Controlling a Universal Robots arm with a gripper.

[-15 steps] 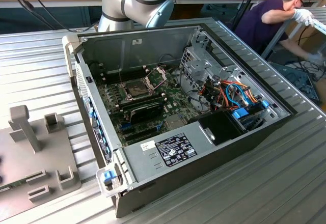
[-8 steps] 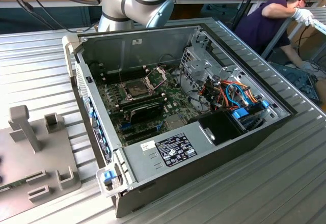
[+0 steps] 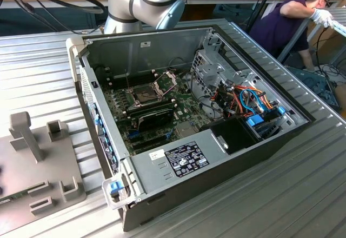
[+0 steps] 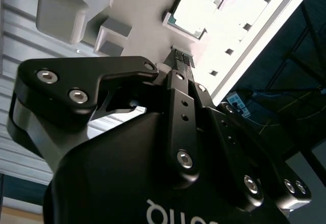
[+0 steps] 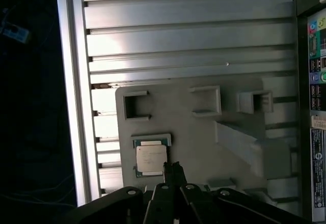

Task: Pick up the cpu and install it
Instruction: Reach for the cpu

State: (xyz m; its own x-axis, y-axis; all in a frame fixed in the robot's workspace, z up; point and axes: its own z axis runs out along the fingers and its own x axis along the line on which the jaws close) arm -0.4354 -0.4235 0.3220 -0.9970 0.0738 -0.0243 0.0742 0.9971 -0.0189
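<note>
1. Gripper (image 5: 173,167) hangs over the grey fixture plate (image 5: 188,132), fingers drawn together with nothing between them; in both wrist views its tips stand just beside the cpu (image 5: 151,159), not holding it.
2. The cpu lies flat, silvery top up, in a square recess close to one edge of that plate.
3. The plate rests on the ribbed metal worktop (image 3: 32,59), to the exterior view's left of the open computer case (image 3: 140,48).
4. Inside the case the dark socket (image 3: 143,93) sits uncovered, its hinged frame (image 3: 165,78) raised.
5. A person (image 3: 281,21) leans at the far end, on the exterior view's right.
</note>
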